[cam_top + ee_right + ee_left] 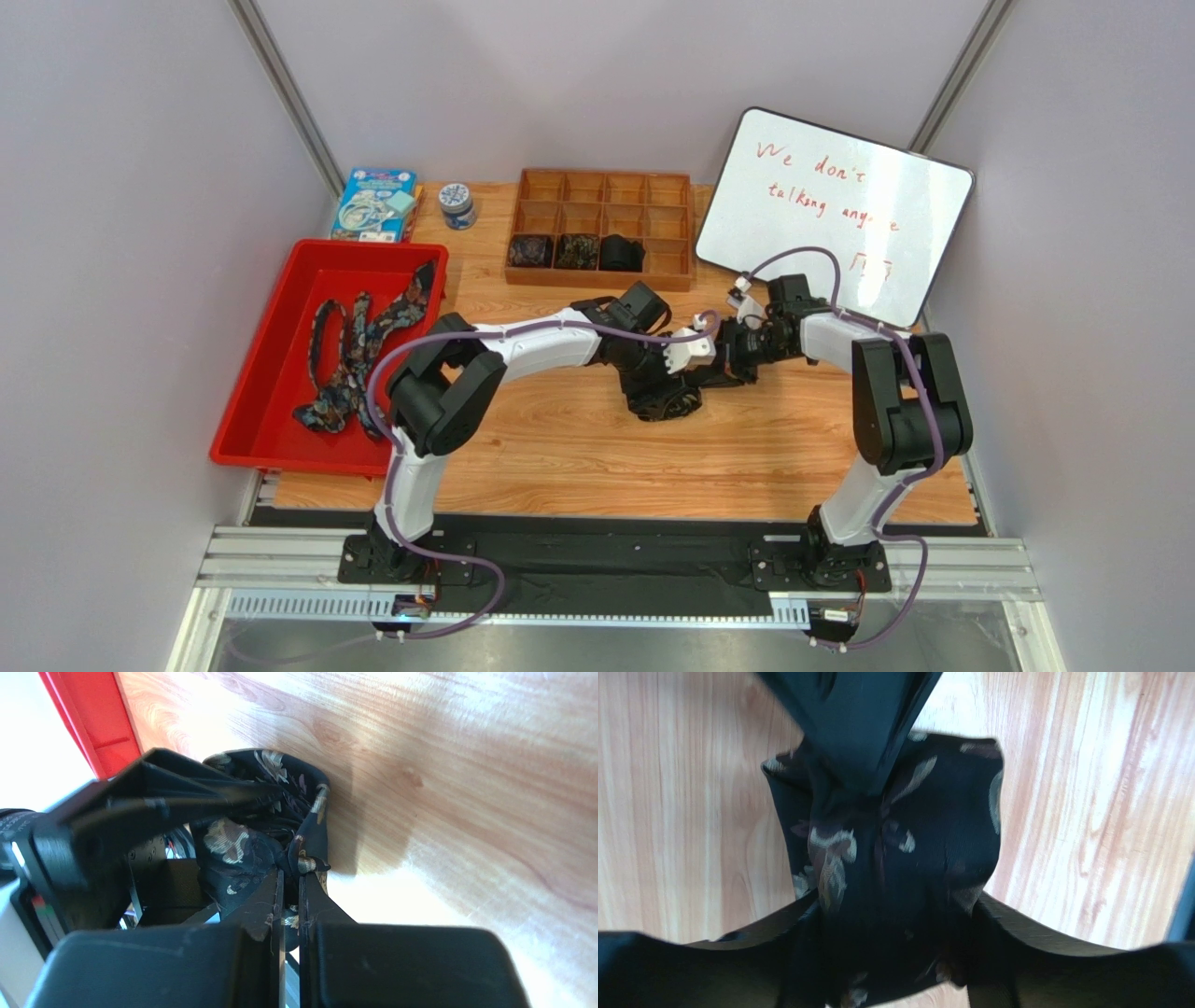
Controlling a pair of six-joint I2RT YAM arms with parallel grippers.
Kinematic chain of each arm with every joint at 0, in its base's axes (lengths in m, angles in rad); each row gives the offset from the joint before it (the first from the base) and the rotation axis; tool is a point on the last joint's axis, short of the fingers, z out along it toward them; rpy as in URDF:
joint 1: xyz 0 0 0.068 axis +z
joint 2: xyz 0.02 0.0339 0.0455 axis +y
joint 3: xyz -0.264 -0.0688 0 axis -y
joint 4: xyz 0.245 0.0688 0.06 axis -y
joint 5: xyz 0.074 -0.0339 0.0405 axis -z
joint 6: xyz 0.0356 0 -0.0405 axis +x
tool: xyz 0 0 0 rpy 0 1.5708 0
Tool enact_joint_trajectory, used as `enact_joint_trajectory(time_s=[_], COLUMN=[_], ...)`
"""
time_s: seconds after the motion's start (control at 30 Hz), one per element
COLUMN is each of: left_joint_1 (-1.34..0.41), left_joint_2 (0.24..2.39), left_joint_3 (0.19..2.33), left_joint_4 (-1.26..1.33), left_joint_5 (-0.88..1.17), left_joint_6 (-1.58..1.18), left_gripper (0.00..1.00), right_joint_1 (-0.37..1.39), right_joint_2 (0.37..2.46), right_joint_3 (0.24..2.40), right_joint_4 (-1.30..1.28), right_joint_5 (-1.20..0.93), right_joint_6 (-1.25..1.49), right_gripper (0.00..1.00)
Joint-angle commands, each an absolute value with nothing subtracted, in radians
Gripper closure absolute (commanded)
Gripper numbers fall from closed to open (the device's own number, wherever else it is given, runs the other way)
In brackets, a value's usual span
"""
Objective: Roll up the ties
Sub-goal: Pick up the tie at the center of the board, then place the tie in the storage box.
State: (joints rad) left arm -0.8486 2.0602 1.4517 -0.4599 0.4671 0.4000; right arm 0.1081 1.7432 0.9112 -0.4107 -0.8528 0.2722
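A light wooden table top [561, 434] is closed in by plain grey walls [126, 210]. Right of the red plastic tray [267, 385], a bunched dark tie with pale flowers [673, 406] [899, 861] is seen on the wood. It is between the opening fingers of the left gripper [898, 910], and a thin fold is pinched by the right gripper [290, 882], fingers almost together. Loose ties [358, 350] are seen inside the tray. Behind and right of the tray, three rolled ties [575, 252] are kept in a brown wooden box [673, 196]
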Motion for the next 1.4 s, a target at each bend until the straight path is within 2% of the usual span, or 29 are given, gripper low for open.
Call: enact_joint_trajectory(time_s=[0.0, 0.03, 0.07, 0.37, 0.43, 0.67, 0.93, 1.17, 1.37], left_joint_1=[-0.805, -0.804, -0.799, -0.752, -0.729, -0.629, -0.546, -0.535, -0.511], left_joint_2=[1.929, 1.907, 1.887, 1.704, 1.686, 1.634, 1.621, 1.608, 1.617], left_joint_3=[1.413, 1.408, 1.408, 1.401, 1.394, 1.379, 1.362, 1.324, 1.345], left_joint_4=[-0.491, -0.488, -0.486, -0.557, -0.568, -0.578, -0.588, -0.571, -0.569], left_joint_5=[0.486, 0.492, 0.500, 0.465, 0.449, 0.393, 0.390, 0.390, 0.385], left_joint_6=[0.318, 0.301, 0.298, 0.235, 0.227, 0.167, 0.146, 0.163, 0.173], left_gripper=[0.28, 0.21, 0.19, 0.16, 0.01, 0.00, 0.01, 0.00, 0.00], right_joint_1=[0.114, 0.114, 0.114, 0.115, 0.118, 0.144, 0.195, 0.215, 0.241], right_joint_2=[1.663, 1.654, 1.652, 1.655, 1.666, 1.778, 1.936, 2.077, 2.135], right_joint_3=[0.951, 0.969, 0.982, 1.185, 1.230, 1.488, 1.796, 1.951, 1.997], right_joint_4=[-0.457, -0.463, -0.475, -0.543, -0.546, -0.558, -0.635, -0.615, -0.634], right_joint_5=[-0.808, -0.808, -0.805, -0.733, -0.693, -0.615, -0.304, -0.236, -0.114], right_joint_6=[0.337, 0.347, 0.360, 0.422, 0.440, 0.488, 0.456, 0.451, 0.400], right_gripper=[1.00, 1.00, 1.00, 1.00, 1.00, 1.00, 1.00, 1.00, 1.00])
